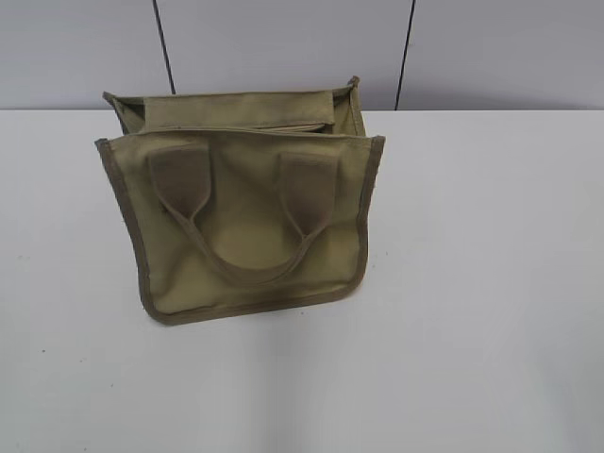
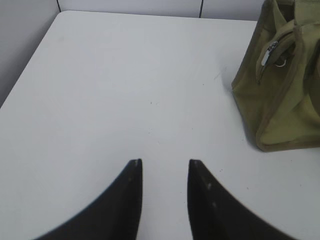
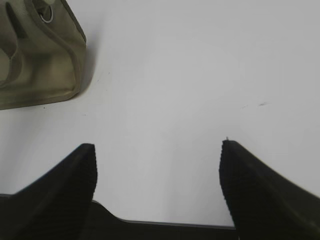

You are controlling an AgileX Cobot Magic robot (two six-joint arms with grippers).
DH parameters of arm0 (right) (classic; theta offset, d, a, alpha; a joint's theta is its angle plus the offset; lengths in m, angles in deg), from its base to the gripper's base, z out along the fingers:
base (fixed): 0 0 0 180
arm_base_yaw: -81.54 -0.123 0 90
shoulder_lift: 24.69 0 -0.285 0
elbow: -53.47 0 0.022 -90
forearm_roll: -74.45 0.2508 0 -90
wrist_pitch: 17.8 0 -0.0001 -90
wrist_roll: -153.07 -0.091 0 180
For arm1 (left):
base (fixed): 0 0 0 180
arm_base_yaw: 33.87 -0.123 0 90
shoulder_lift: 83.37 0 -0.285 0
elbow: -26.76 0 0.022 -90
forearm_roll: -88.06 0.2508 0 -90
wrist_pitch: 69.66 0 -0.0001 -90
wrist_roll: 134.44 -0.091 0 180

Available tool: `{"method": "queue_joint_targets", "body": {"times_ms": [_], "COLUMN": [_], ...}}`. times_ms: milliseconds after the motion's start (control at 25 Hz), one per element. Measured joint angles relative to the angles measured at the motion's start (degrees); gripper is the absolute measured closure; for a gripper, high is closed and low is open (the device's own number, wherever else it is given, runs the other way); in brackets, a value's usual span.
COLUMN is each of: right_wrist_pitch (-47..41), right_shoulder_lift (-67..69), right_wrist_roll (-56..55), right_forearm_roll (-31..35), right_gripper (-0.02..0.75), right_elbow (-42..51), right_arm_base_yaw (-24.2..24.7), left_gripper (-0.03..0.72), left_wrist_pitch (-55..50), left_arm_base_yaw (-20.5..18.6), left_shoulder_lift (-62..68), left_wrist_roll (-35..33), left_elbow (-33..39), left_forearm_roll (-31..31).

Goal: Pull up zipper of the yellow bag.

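The yellow bag (image 1: pixel 250 222) is an olive-khaki canvas tote with brownish edging and two looped handles. It stands on the white table, its handle face toward the exterior camera. Its top panel (image 1: pixel 241 109) looks partly gaping. In the left wrist view the bag (image 2: pixel 285 95) is at the right edge, and the zipper with its silver pull (image 2: pixel 270 54) shows on its near end. In the right wrist view a bag corner (image 3: pixel 40 55) with a metal ring (image 3: pixel 46 15) is at the upper left. My left gripper (image 2: pixel 165 162) and right gripper (image 3: pixel 157 147) are open, empty, and apart from the bag. Neither gripper shows in the exterior view.
The white table (image 1: pixel 472 283) spreads around the bag. A grey panelled wall (image 1: pixel 283 42) rises behind the table's far edge. In the left wrist view the table's left edge (image 2: pixel 27 65) runs diagonally by a grey wall.
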Motion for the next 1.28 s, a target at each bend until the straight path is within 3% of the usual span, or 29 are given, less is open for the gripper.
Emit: {"method": "queue_joint_targets", "body": {"times_ms": [1120, 1200, 1280], "right_wrist_pitch": [0.0, 0.0, 0.0], "right_shoulder_lift": [0.0, 0.0, 0.0], "right_wrist_roll": [0.0, 0.0, 0.0], "right_forearm_roll": [0.0, 0.0, 0.0], "right_gripper": [0.155, 0.155, 0.155], "right_elbow": [0.0, 0.0, 0.0], "right_arm_base_yaw": [0.0, 0.0, 0.0], "left_gripper": [0.458, 0.441, 0.377], "left_wrist_pitch": [0.0, 0.3, 2.4], "left_arm_base_yaw": [0.0, 0.0, 0.0], "left_shoulder_lift": [0.0, 0.0, 0.0], "left_wrist_roll": [0.0, 0.0, 0.0], "left_elbow": [0.0, -0.5, -1.8], "left_forearm_roll": [0.0, 0.0, -0.4]}}
